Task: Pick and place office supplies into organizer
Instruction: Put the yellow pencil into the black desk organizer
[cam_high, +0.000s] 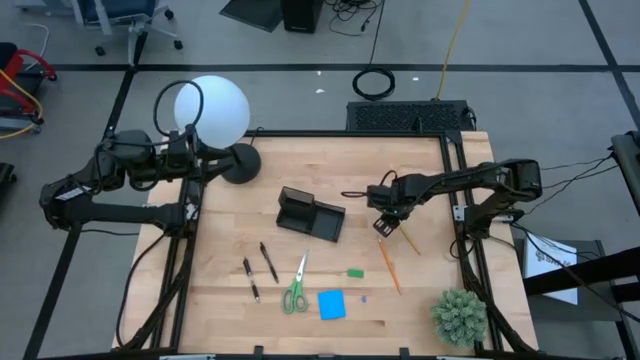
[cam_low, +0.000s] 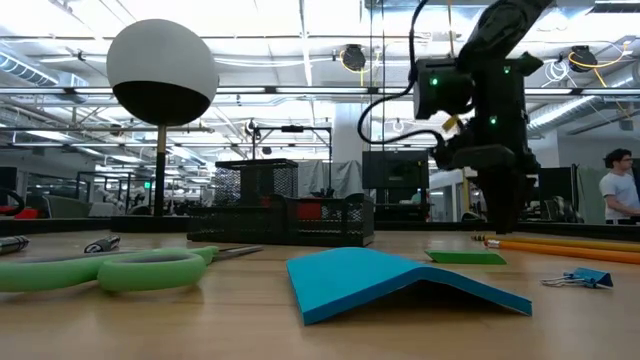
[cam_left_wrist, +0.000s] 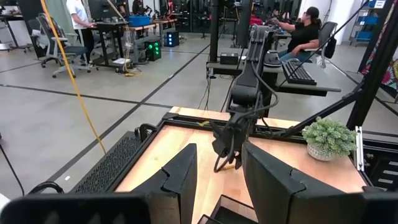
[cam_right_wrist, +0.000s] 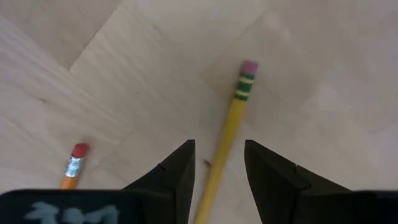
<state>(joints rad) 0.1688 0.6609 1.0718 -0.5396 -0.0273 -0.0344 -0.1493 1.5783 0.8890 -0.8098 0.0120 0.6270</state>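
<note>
Right pincer (cam_right_wrist: 217, 163) hangs low over the desk (cam_right_wrist: 124, 74), its fingers spread on both sides of a yellow pencil (cam_right_wrist: 231, 124); left pincer (cam_left_wrist: 217, 177) is spread too.

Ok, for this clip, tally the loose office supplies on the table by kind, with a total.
Pens: 2
Pencils: 2
Scissors: 1
Sticky-note pad: 1
Eraser: 1
Binder clip: 1
Total: 8, none in the organizer yet.
</note>
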